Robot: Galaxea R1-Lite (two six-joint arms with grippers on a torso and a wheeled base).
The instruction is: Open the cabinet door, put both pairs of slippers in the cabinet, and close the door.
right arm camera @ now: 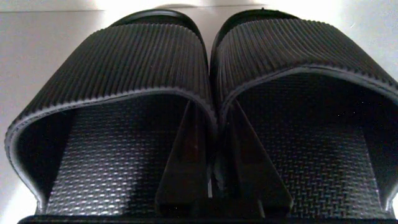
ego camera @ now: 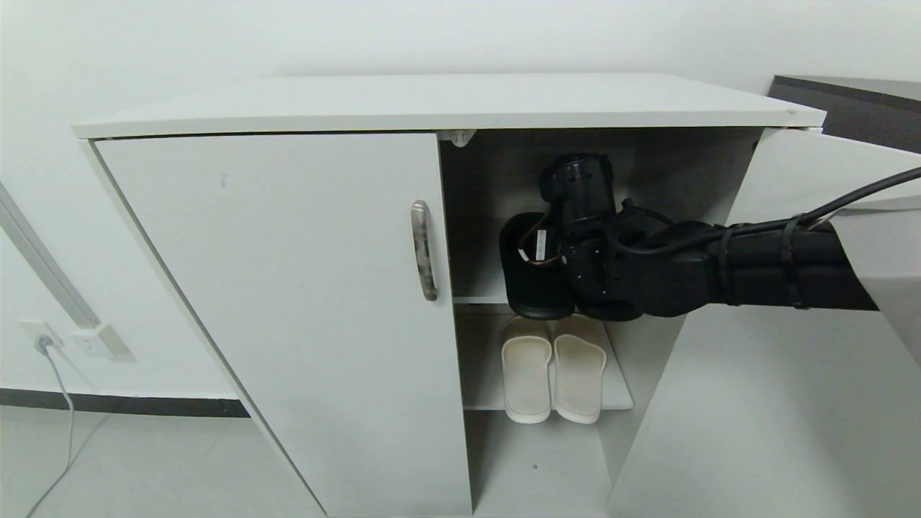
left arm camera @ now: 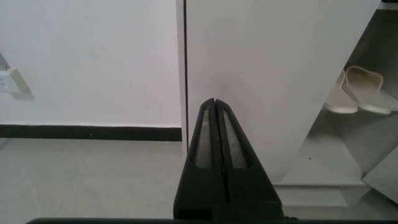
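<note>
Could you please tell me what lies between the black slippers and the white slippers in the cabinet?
In the head view, only the shelf board carrying the black slippers separates them from the white slippers.

On my head feed, a plain white painted wall [ego camera: 144,50] runs across the back of the scene. Low on its left side I see a white square wall socket [ego camera: 34,332] with a grey plug [ego camera: 44,344] in it. A thin grey cable [ego camera: 69,424] hangs from the plug and trails down onto the smooth light grey floor [ego camera: 144,467]. Just beside the socket sits a small white plastic box [ego camera: 101,340], at the lower end of a pale flat cable duct [ego camera: 43,266] that climbs the wall at a slant. A black skirting strip [ego camera: 122,404] lines the foot of the wall, touching the floor. At the far right I make out a dark grey flat panel [ego camera: 849,108] against the wall.
</note>
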